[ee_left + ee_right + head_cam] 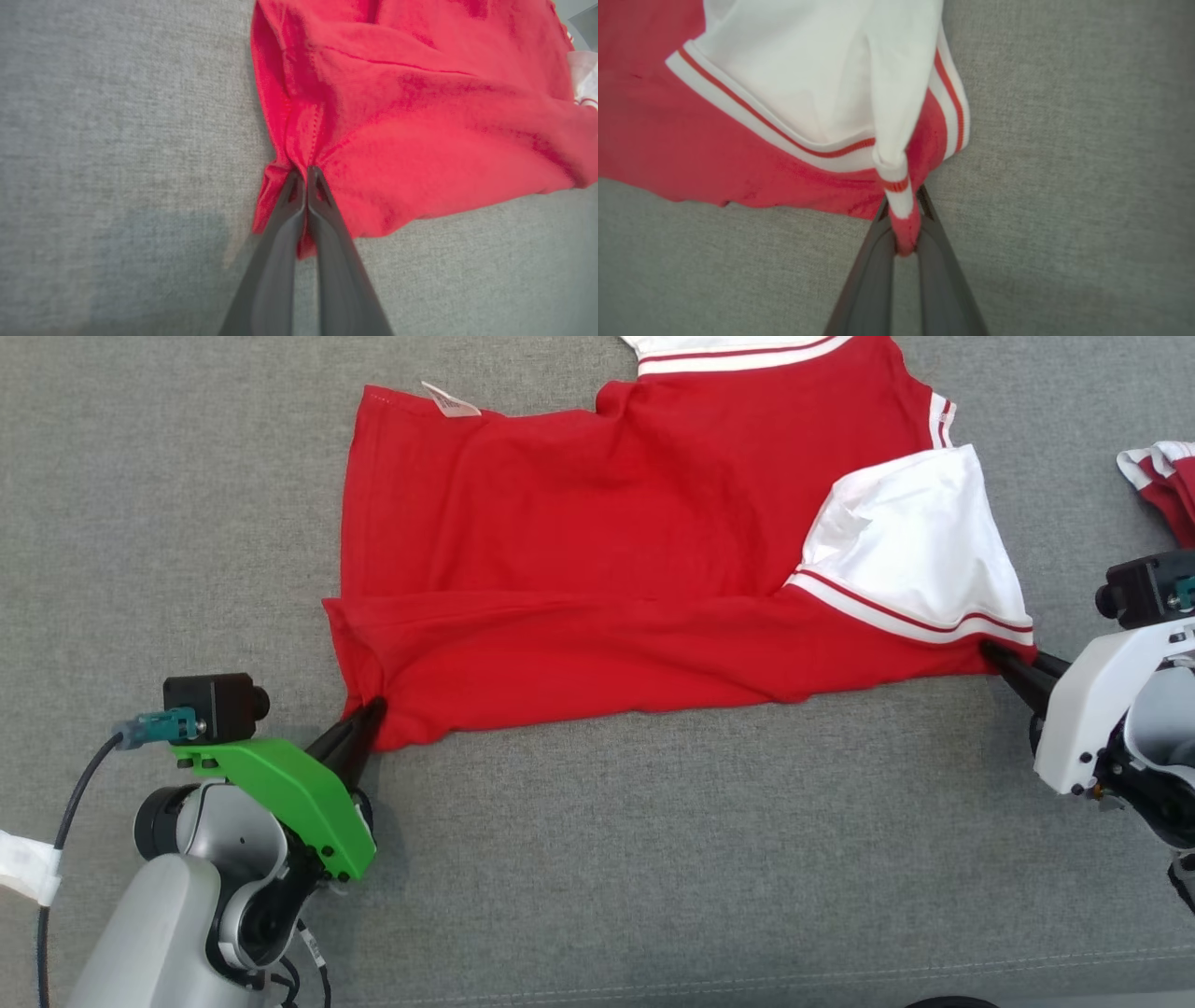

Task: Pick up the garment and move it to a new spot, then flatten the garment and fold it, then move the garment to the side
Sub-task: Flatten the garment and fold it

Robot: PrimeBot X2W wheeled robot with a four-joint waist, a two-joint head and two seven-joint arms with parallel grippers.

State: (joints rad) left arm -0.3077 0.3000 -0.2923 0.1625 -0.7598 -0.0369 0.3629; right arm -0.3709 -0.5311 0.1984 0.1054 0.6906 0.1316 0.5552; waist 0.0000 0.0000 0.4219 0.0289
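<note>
The garment (pixel 597 551) is a red shirt with white, red-striped sleeves, spread on the grey surface, its near edge rumpled. My left gripper (pixel 372 711) is shut on the garment's near-left hem corner; in the left wrist view the dark fingers (pixel 306 175) pinch bunched red cloth (pixel 420 121). My right gripper (pixel 994 655) is shut on the near-right corner by the white sleeve (pixel 920 546). In the right wrist view the right gripper (pixel 903 219) holds a roll of white and red cloth (pixel 896 196) between its jaws.
Another red and white cloth item (pixel 1162 481) lies at the right edge. A white label (pixel 450 401) sticks out at the garment's far left edge. Grey fabric surface (pixel 653 859) stretches in front of the garment, with a seam near the bottom.
</note>
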